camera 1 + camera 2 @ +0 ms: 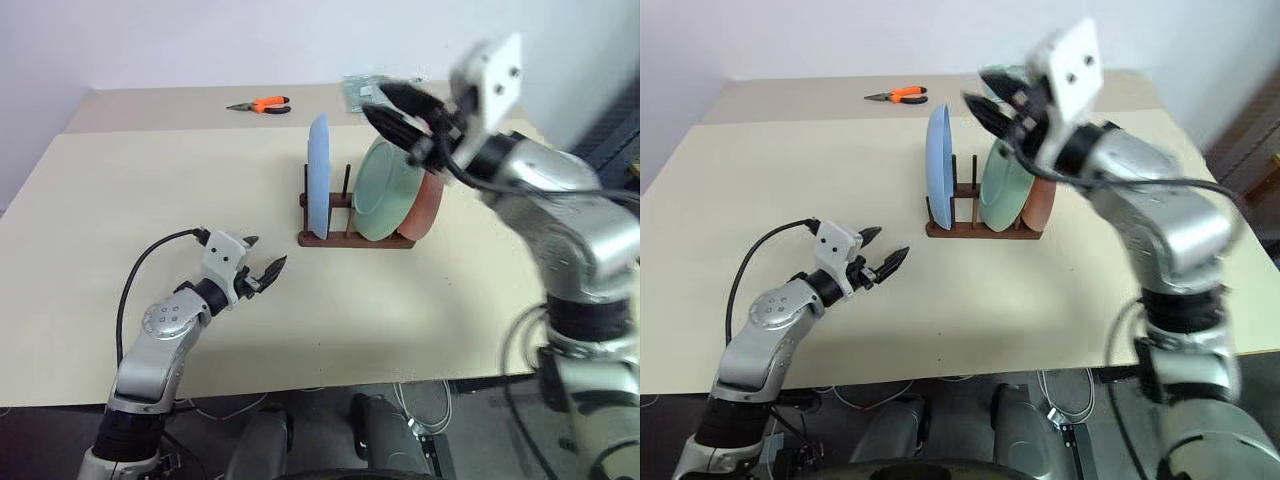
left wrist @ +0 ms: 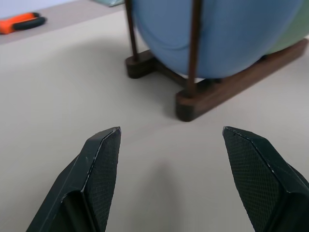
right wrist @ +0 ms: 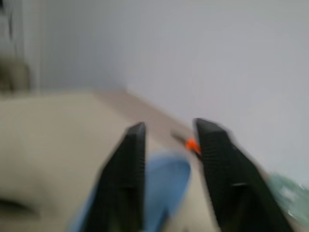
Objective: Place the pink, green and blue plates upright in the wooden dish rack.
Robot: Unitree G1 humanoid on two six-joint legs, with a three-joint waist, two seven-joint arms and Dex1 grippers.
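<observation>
- Sitting in the wooden dish rack (image 1: 355,240) at centre frame of the left eye view, all three plates: blue plate (image 1: 318,175) standing upright at rack's left end, green plate (image 1: 388,195) and pink plate (image 1: 430,205) leaning together at its right end, pink rearmost, toward the right.
- Hovering just above green plate's top rim, upper right of centre: right tool (image 1: 385,108), blurred; showing a narrow gap between the fingers in the wrist view, pinching nothing.
- Hanging low over the counter (image 1: 150,180) at lower left, apart from the rack: left tool (image 1: 268,252), fingers spread wide, empty, pointing toward the rack's near end.
- Lying at top of frame, well behind the rack: orange pliers (image 1: 262,104), not involved.
- Judging placement as essentially done; step in hand looking like bringing the closing right tool round to the pink plate to set it more upright.
- Doing it well: easing pink upright gently, avoiding clipping green rim and toppling the leaning pair.
- Checking the lean: green and pink tilting, possibly sharing a slot; not telling which pegs are holding them.
- Keeping left tool away from rack base, avoiding nudging it.
</observation>
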